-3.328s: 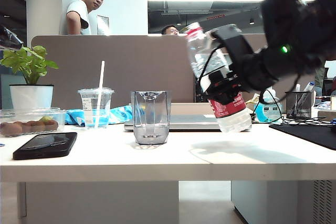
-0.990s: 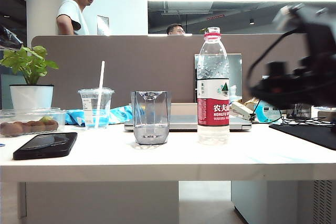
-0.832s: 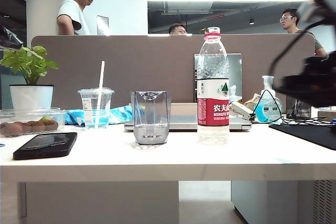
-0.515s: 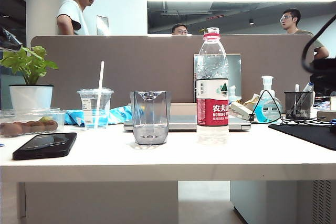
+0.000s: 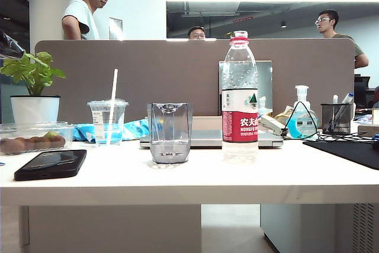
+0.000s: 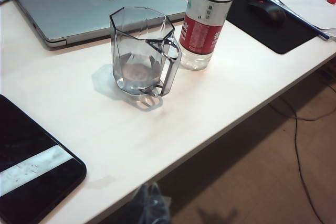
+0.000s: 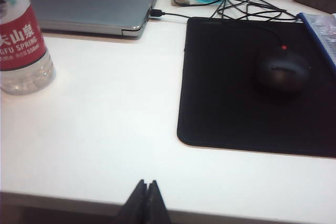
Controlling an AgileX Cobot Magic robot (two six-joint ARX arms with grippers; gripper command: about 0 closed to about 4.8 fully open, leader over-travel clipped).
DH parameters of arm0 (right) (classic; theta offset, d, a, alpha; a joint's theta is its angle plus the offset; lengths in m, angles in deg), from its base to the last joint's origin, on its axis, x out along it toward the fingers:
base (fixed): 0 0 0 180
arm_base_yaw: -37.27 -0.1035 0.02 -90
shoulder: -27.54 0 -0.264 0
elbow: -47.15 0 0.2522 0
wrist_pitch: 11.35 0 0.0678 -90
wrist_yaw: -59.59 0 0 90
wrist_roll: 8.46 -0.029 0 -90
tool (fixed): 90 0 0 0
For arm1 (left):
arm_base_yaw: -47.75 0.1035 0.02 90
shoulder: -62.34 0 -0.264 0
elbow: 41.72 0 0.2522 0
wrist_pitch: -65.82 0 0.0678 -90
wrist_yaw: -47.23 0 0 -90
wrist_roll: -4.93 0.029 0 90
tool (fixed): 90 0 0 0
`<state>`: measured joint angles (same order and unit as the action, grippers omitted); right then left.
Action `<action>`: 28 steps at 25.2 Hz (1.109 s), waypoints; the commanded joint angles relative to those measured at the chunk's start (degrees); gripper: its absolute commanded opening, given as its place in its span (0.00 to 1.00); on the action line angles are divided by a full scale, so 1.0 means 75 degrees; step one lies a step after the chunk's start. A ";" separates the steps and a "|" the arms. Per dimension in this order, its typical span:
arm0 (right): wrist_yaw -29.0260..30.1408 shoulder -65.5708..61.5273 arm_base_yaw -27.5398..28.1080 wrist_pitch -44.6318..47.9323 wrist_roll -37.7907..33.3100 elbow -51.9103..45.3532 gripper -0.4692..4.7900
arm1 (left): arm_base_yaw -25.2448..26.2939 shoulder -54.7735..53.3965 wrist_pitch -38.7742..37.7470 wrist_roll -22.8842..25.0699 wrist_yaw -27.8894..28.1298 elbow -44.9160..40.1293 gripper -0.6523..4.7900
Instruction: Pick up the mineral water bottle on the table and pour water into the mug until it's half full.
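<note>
Closed silver Dell laptop [image 6: 89, 3] at the back, a black phone [image 5: 51, 163] lying flat near the front edge. Plastic cup with straw [image 5: 108, 121] beside a potted plant [image 5: 34, 87] — a clear fruit box [image 5: 32, 137] in front. Black mouse [image 7: 282, 71] on a black mousepad [image 7: 247, 93]; pump bottle [image 5: 302, 121] and mesh pen holder [image 5: 336, 118] — far right.

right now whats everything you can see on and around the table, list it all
mineral water bottle: 1, clear, red label, upright right of mug
mug: 1, smoky glass, table centre
table: 1, white
laptop: 1, silver, closed, behind mug
phone: 1, black, left front
plastic cup: 1, clear, white straw
plant: 1, green, white pot
mouse: 1, black, on black mat
left gripper: table's near edge, blurred
right gripper: shut, near edge
</note>
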<state>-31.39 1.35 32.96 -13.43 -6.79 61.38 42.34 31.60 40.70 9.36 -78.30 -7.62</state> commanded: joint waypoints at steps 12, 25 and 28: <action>0.0551 0.2372 0.0262 -0.1011 -0.0041 -0.0058 0.09 | -0.0006 0.0015 0.0093 0.0006 -0.0035 0.0038 0.11; 0.0551 0.3491 0.0256 -0.2124 -0.0038 -0.0058 0.09 | -0.0006 0.0015 0.0093 0.0006 -0.0035 0.0038 0.11; 0.0551 0.3491 0.0256 -0.2136 -0.0038 -0.0058 0.09 | -0.0006 0.0015 0.0093 0.0006 -0.0035 0.0038 0.11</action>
<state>-27.32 27.49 34.90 -30.09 -6.96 61.38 42.34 31.60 40.70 9.38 -78.30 -7.62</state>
